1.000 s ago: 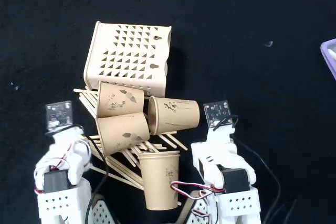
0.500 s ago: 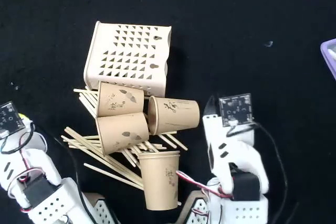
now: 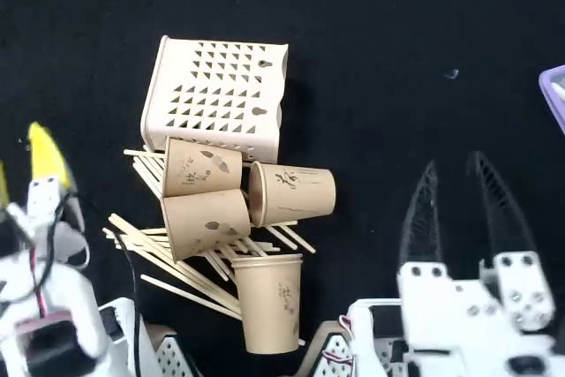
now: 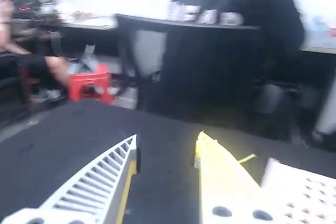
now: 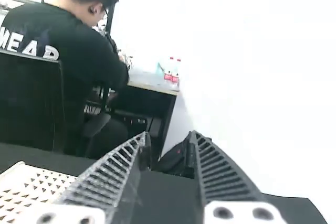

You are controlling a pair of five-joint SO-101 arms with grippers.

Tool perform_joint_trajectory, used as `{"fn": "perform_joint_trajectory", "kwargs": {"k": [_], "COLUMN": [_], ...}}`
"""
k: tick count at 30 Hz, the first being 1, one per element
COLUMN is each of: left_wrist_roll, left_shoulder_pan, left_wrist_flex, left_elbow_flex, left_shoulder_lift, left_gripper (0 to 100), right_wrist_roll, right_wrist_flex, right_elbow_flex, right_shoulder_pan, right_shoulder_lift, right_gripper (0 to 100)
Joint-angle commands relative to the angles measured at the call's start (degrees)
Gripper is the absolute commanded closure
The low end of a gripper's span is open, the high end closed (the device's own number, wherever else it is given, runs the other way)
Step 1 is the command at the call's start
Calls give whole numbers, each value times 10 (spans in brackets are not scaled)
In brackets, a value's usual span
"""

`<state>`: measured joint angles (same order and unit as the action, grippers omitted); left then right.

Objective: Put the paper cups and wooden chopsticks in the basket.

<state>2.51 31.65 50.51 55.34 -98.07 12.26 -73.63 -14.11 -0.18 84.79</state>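
The right pincer (image 3: 454,165) stands partly open at the lower right of the frame with nothing between its fingers. To its left, and apart from it, the nearest cup (image 3: 291,193) lies on its side on the counter (image 3: 397,86). The cup's long axis runs across the frame, and the narrow end looks to be toward that pincer. The left pincer (image 4: 167,140), also spread and empty, sits at the lower left edge. The chopsticks (image 3: 168,258) are nearest to it, slanting from upper left to lower right. I count four cups (image 3: 206,222), all lying over the sticks. One basket (image 3: 216,99) sits right against the top of the heap. The sticks overlap too much to count.
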Motion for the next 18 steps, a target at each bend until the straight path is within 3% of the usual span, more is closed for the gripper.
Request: {"fn": "perform_joint_trajectory", "kwargs": {"k": [1,7,11,18], "left_wrist_roll": [7,6,1,-17], "left_shoulder_pan": [-64,-97,-97,-115], "left_wrist_flex": [6,15,78,141], "left_elbow_flex": [-69,-185,-313,-520], "left_shoulder_lift": [185,500,666,870], "left_gripper": [819,817,747,737], "right_wrist_roll": [-44,-135,-156,-156], "right_wrist_flex": [-56,-93,-91,106], "right_elbow_flex": [159,208,169,22], "right_shoulder_pan": [9,9,10,10], "right_shoulder_lift": [-189,-466,-617,-789], "right_gripper": [869,868,870,871]}}
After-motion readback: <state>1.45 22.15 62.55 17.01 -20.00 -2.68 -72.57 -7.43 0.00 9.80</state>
